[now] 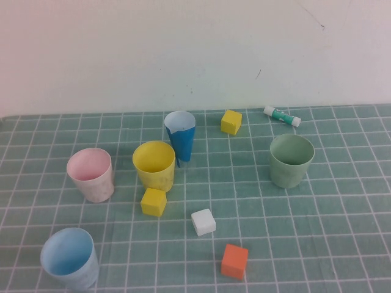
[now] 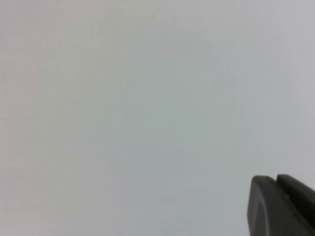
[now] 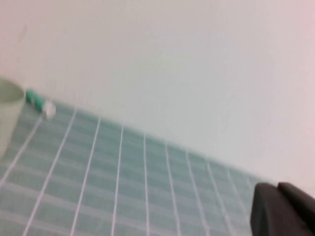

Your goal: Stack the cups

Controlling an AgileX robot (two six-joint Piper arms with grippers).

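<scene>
We find no stacking done; every cup stands apart and upright on the desk (image 1: 342, 244). The pink cup (image 1: 91, 174) sits toward the left edge; the blue cup (image 1: 69, 257) is at the near left corner; the yellow cup (image 1: 154, 165) is mid-desk; the green cup (image 1: 291, 160) is toward the right edge. A darker blue cone cup (image 1: 181, 135) stands just behind the yellow one. All nesting remains. The left gripper (image 2: 280, 206) and right gripper (image 3: 283, 209) show only a dark tip each, off the desk in the wrist views; we cannot tell their finger opening; neither visibly holds anything.

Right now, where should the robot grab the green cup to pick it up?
Probably the green cup by its rim, from straight above: it stands upright, mouth open, with free mat around it. One finger inside, one outside. Neither the left gripper nor the right gripper is near it.
</scene>
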